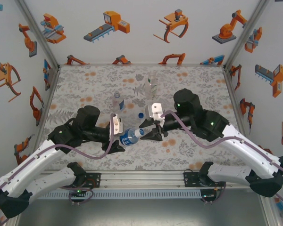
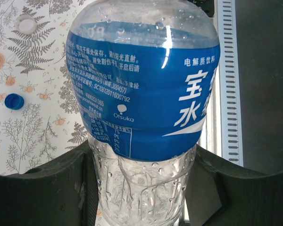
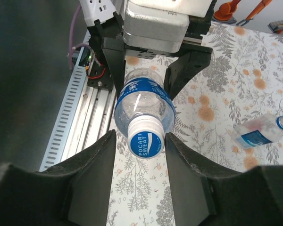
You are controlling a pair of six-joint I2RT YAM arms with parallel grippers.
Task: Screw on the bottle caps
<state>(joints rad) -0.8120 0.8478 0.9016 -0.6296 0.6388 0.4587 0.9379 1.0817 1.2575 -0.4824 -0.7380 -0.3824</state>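
My left gripper [image 2: 141,188] is shut on the lower body of a squat clear bottle [image 2: 141,89] with a blue label, held on its side above the table [image 1: 129,138]. A white cap [image 3: 146,136] with a blue top sits on that bottle's neck. My right gripper [image 3: 140,136] stands open around this cap, the right finger at its edge and a small gap on the left. A loose blue cap [image 2: 14,101] and a loose white cap [image 2: 27,23] lie on the table. A slim blue-labelled bottle [image 1: 117,101] and a taller one [image 1: 151,88] are farther back, both uncapped.
The flower-patterned table mat [image 1: 94,84] runs to the white side walls. A metal rail [image 1: 141,179] with both arm bases lines the near edge. The loose blue cap [image 1: 140,114] lies just behind the two grippers.
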